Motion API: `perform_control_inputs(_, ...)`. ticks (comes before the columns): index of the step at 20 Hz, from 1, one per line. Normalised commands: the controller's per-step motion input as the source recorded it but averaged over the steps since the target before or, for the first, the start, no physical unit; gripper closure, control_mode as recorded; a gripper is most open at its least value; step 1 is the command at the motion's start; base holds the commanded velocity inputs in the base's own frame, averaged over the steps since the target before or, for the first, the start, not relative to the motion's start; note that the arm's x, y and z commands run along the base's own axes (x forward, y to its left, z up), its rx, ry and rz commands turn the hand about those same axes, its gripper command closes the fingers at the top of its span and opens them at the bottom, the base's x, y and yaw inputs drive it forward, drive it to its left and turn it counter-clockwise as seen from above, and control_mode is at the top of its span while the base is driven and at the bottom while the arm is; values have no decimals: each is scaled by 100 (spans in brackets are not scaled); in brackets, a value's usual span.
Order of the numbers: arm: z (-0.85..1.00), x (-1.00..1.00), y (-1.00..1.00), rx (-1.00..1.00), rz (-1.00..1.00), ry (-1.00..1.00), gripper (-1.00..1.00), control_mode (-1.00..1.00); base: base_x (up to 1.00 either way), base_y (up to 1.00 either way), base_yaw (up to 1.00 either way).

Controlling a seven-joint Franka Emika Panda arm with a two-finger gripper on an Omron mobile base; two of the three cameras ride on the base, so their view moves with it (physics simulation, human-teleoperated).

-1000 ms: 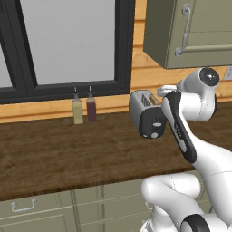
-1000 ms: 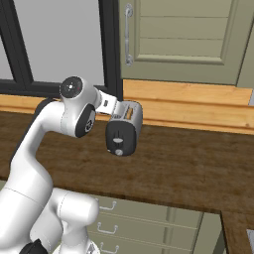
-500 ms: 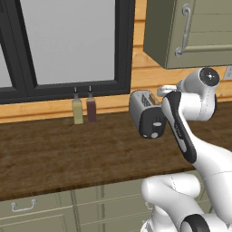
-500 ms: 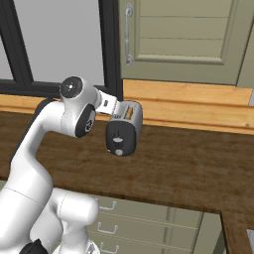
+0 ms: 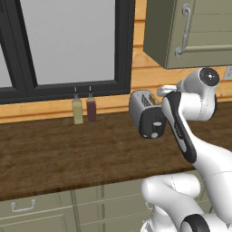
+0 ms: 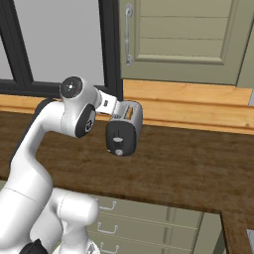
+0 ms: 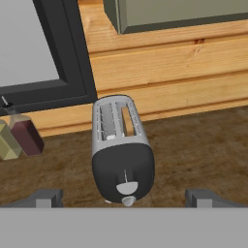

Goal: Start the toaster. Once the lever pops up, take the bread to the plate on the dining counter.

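Scene: We face a dark wood desk (image 5: pixel 68 154) under a black-framed window (image 5: pixel 68 43), our white arm reaching toward the back wall.
Toaster: The silver toaster (image 7: pixel 121 147) stands on the desk near the wood-panelled wall, dark end panel and pale knob (image 7: pixel 128 200) turned toward us; in the base views it shows at (image 5: pixel 146 114) and (image 6: pixel 123 129).
Bread: A light-brown slice (image 7: pixel 128 120) sits in one slot, we judge, now toasting.
Fingers: Our fingers (image 7: pixel 44 197) are spread wide on either side of the toaster's front, holding nothing, waiting for the lever to pop up.
Lever: Its position is too small to read; we judge the toaster already started.
Bottles: Two slim bottles (image 5: pixel 84 107) stand by the window sill, well apart from the toaster.
Cabinet: A pale green wall cabinet (image 6: pixel 183 39) hangs above.
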Motion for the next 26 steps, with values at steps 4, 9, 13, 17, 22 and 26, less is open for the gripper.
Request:
perform_control_inputs(4, 0, 0, 0, 0, 0, 0, -100, -100, 0, 0, 0)
perform_control_inputs(9, 0, 0, 0, 0, 0, 0, -100, -100, 0, 0, 0)
perform_control_inputs(13, 0, 0, 0, 0, 0, 0, -100, -100, 0, 0, 0)
perform_control_inputs(17, 0, 0, 0, 0, 0, 0, -100, -100, 0, 0, 0)
perform_control_inputs(22, 0, 0, 0, 0, 0, 0, -100, -100, 0, 0, 0)
perform_control_inputs(26, 0, 0, 0, 0, 0, 0, -100, -100, 0, 0, 0)
